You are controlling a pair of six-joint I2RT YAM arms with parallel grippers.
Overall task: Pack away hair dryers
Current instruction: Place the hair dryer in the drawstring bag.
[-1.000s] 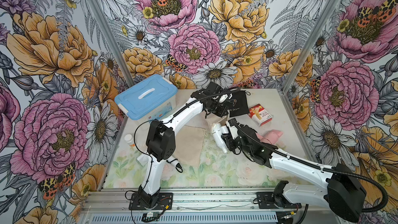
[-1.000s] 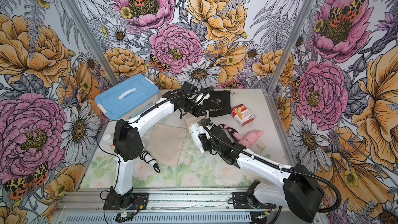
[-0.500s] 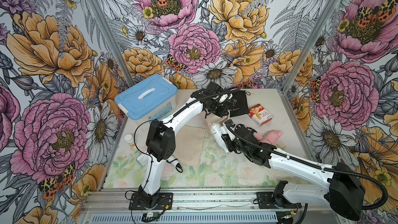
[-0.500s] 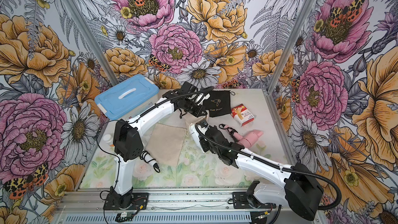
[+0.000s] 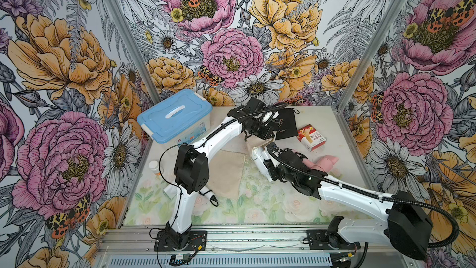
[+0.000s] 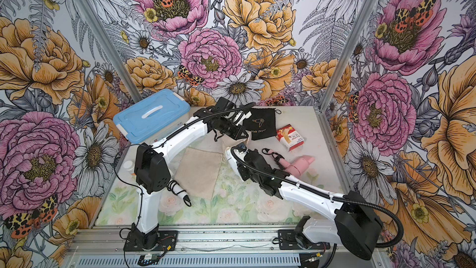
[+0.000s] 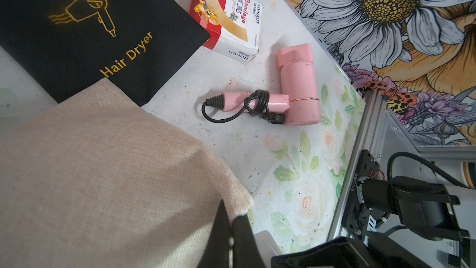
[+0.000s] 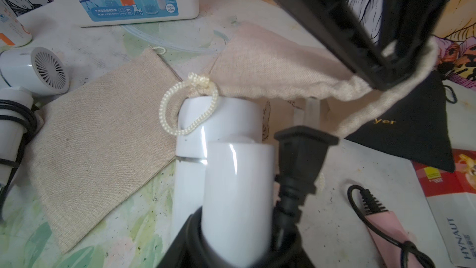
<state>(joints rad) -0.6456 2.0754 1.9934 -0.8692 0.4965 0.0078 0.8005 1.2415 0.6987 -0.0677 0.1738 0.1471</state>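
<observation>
Nearest, spare dryer (image 5: pixel 203 192) lying on bench (image 5: pixel 257 210) beside 1 flat pouch (image 8: pixel 98 130), seemingly empty. Then right pincer (image 8: pixel 231 241) clamped round white dryer (image 8: pixel 221 130) at handle end — light, hard, glossy, likely slippery; safest hold over the wound cord. Nose at mouth of limp beige pouch (image 8: pixel 270 73), rim pinched tight in left pincer (image 7: pixel 231 228). Pink dryer (image 7: pixel 298 91) alongside, unpacked — black pouch (image 7: pixel 90 34) farthest, flat.

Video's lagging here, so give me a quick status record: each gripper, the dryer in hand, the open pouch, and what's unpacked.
left gripper: shut on the rim of the beige pouch, holding its mouth up
right gripper: shut on the white dryer by its handle
dryer nose: at the pouch mouth, drawstring loop draped over it
unpacked: pink dryer and second white dryer, lying on the table
spare pouches: flat beige pouch, black pouch
</observation>
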